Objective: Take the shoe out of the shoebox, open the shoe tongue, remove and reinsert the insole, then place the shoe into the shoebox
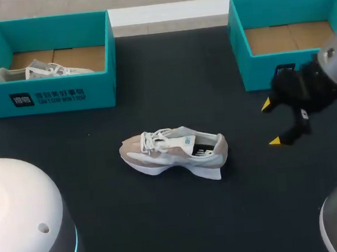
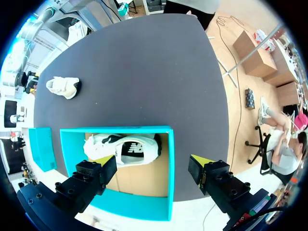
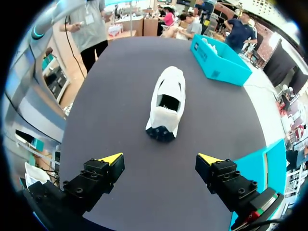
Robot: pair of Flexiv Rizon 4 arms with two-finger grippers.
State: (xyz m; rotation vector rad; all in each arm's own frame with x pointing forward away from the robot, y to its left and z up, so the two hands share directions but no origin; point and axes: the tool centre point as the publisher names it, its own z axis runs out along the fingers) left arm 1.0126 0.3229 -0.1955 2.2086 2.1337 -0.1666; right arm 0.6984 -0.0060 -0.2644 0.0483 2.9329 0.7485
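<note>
A white and beige shoe (image 1: 174,152) stands upright in the middle of the black table, toe to the left. In the right wrist view this shoe (image 3: 166,103) lies ahead of my right gripper (image 3: 161,159), heel towards it. My right gripper (image 1: 270,123) hovers open and empty to the shoe's right, in front of the empty right shoebox (image 1: 252,71). A second shoe (image 1: 42,70) lies in the left shoebox (image 1: 41,22). My left gripper (image 2: 153,161) hangs open above that box (image 2: 144,129), over the shoe inside (image 2: 122,148).
The teal boxes stand at the table's two back corners. My arms' white bases (image 1: 23,221) fill the near corners. Bare black tabletop surrounds the middle shoe.
</note>
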